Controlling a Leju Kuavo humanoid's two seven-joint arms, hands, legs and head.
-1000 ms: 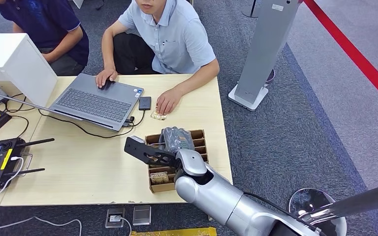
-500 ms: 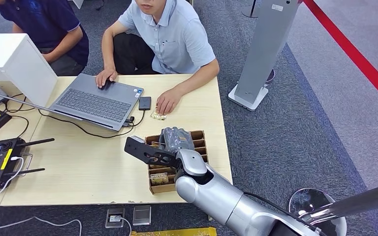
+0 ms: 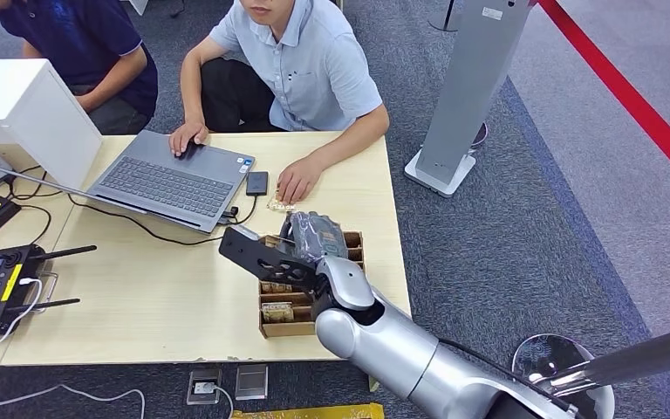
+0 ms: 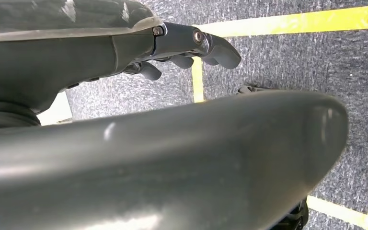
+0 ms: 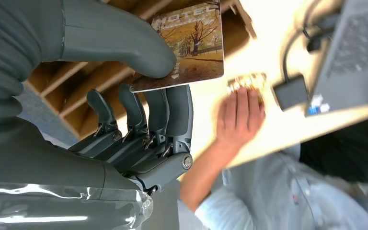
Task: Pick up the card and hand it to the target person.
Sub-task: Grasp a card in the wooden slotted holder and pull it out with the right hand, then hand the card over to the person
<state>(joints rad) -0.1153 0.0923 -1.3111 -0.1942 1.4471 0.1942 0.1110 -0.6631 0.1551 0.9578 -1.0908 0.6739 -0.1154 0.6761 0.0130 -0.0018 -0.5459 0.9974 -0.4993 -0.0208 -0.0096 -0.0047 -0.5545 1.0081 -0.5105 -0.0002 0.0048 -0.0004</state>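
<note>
The right robot hand (image 5: 139,96) pinches a brown autumn-tree picture card (image 5: 187,45) between thumb and fingers, above the brown divided cardboard box (image 3: 272,319) on the pale wooden bench (image 3: 157,288). The left robot hand (image 4: 182,48) hangs with fingers curled, holding nothing.

Layout around the divided box on our desk

We take the divided box (image 3: 301,301) near the desk's (image 3: 166,297) front right edge as our landmark. Our right robot hand (image 3: 314,237) sits over the box's far end, holding the card (image 5: 189,45) above its compartments. Just behind the box lies a second card (image 3: 280,206) under a person's hand (image 3: 297,182), with a small adapter (image 3: 256,182) beside it to the left. Behind and left of the box stands the laptop (image 3: 170,179), the same person's other hand on its far edge. Far left of the box lies a remote controller (image 3: 0,284) at the desk's edge. To the right of the box, off the desk, a stand (image 3: 467,96) rises from the floor.
</note>
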